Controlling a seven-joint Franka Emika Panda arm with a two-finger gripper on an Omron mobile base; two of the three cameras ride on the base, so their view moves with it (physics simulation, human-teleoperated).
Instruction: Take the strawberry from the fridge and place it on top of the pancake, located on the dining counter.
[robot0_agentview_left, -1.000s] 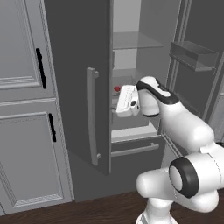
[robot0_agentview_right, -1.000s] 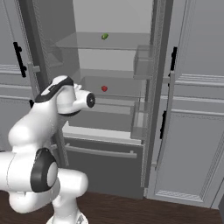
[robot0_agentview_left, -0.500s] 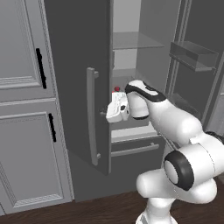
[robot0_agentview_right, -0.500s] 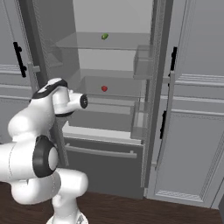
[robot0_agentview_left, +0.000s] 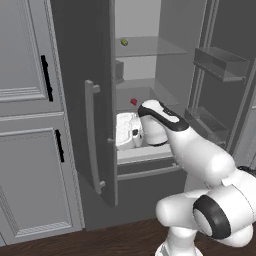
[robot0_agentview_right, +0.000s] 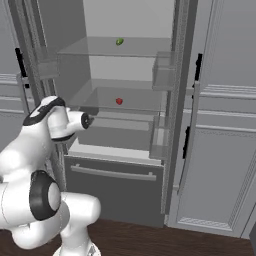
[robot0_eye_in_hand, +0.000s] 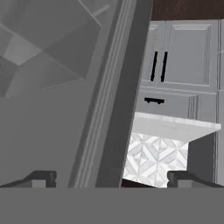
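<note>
Fingertips (robot0_eye_in_hand: 43, 179): two seen, spread wide, nothing held.
Gripper (robot0_eye_in_hand: 111, 180): aimed at left door edge.
Strawberry (robot0_agentview_right: 119, 101): one, on lower glass shelf of fridge (robot0_agentview_right: 172, 100).
Green fruit (robot0_agentview_right: 119, 42): one, on upper shelf.

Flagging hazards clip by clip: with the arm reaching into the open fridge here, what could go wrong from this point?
1. The open gripper faces the left door's inner edge, not the strawberry; pushing on could knock the door.
2. The strawberry is small and round on a glass shelf; a clumsy approach could roll it away.
3. A green fruit sits on the shelf above and could be picked by mistake.
</note>
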